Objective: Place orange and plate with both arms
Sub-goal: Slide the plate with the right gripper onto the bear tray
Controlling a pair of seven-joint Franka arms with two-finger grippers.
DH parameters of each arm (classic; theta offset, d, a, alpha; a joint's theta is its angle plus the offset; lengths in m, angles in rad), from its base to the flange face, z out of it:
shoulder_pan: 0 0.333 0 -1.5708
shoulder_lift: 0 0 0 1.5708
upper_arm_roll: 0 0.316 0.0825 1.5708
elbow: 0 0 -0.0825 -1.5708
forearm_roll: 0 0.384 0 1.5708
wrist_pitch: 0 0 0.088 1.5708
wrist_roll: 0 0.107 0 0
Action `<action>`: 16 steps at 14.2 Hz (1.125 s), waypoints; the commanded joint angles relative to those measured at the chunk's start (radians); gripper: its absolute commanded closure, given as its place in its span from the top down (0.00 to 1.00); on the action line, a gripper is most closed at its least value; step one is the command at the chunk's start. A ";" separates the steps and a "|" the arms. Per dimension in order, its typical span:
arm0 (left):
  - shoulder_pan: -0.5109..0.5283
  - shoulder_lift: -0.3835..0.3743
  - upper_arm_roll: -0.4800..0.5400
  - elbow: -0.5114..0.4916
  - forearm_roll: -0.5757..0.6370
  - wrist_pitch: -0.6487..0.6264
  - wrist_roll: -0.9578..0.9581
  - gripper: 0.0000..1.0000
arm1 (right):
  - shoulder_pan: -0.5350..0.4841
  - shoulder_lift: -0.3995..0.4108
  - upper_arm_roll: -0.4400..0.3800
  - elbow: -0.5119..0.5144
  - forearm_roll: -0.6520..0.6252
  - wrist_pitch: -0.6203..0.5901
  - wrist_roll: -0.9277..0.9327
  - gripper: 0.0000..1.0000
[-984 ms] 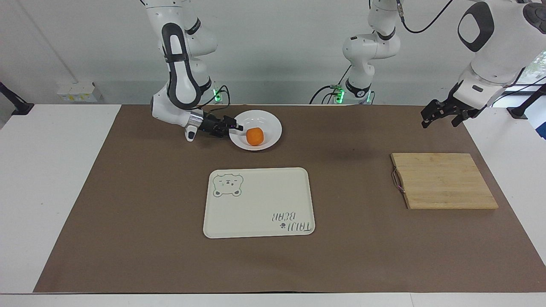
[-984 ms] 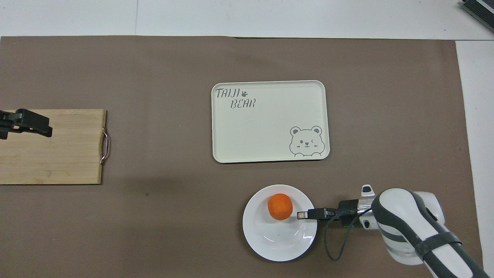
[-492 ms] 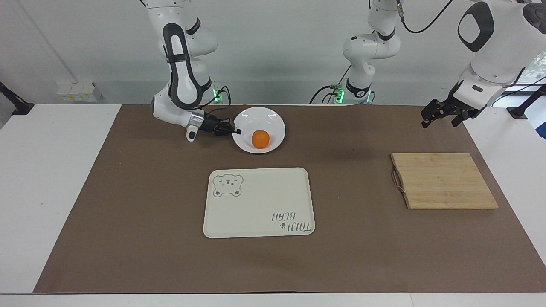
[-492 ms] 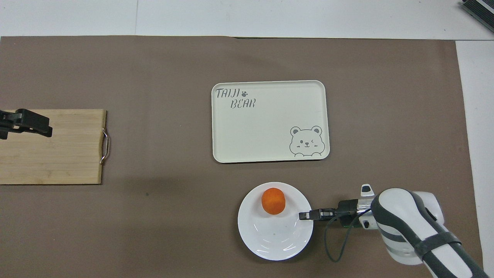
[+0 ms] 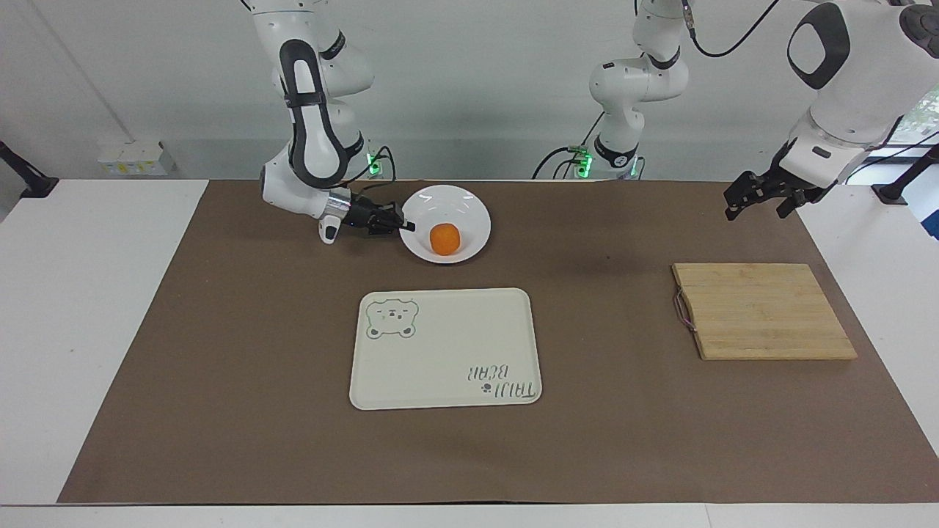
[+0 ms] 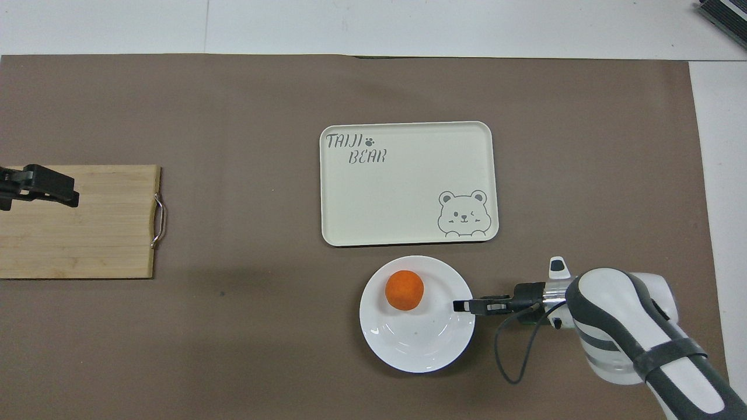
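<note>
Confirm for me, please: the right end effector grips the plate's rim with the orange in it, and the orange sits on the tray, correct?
Not quite. The right end effector does grip the plate's rim, but the orange sits in the plate, not on the tray. The facing view shows the tray bare.

We see the plate point(image 5: 446, 224), a round, glossy, plain white shallow dish, tilted with the edge toward the right arm's end raised. It sits nearer to the robots than the cream tray point(image 5: 445, 347), toward the right arm's end of the tabletop point(image 5: 220, 367). The orange point(image 5: 444, 239), small, round and bright, rests inside the plate, off-centre toward the tray. The right hand point(image 5: 408, 226) is clamped on the plate's rim.
</note>
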 commanded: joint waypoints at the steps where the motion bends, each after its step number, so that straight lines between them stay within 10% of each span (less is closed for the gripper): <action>1: 0.008 -0.002 -0.003 0.014 0.004 -0.018 0.007 1.00 | -0.022 0.018 0.002 0.080 0.020 -0.023 -0.010 0.00; 16: 0.007 -0.002 -0.003 0.014 0.004 -0.018 0.008 1.00 | -0.069 0.481 0.007 0.812 0.036 -0.130 0.329 0.00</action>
